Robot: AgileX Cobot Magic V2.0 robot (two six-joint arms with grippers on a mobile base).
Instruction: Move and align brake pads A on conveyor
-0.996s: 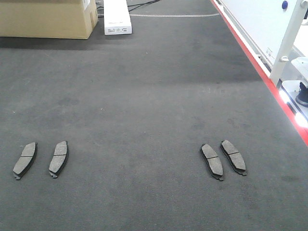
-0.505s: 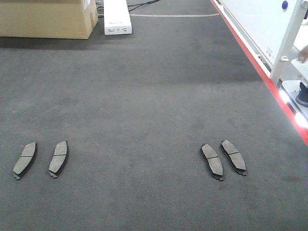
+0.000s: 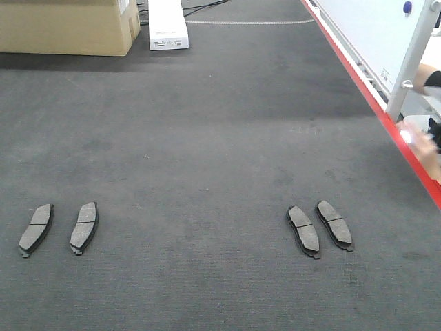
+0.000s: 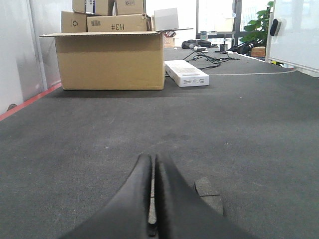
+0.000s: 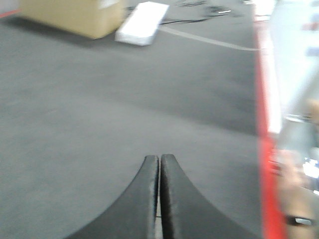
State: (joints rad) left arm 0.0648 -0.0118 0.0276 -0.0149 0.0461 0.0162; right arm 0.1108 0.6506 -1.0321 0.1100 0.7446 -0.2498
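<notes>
- Four brake pads are seen lying flat on the conveyor, grey faces up: one pair near left and one pair near right, the pairs well apart.
- Each pad is shown as a thin, slightly curved oblong with a centre groove and a dark backing plate; they are judged stiff, dense for their size and unlikely to slip on the matte, finely textured belt.
- A hold across the long edges, at mid-length, is judged safest, since little height is offered above the belt.
- The left claw is pictured closed on nothing, well above the belt, with a dark pad-like corner just to its right.
- The right claw is likewise closed and empty; its view is blurred.
- A cardboard box and a white carton are seen at the far end, with a red strip along the right edge.
</notes>
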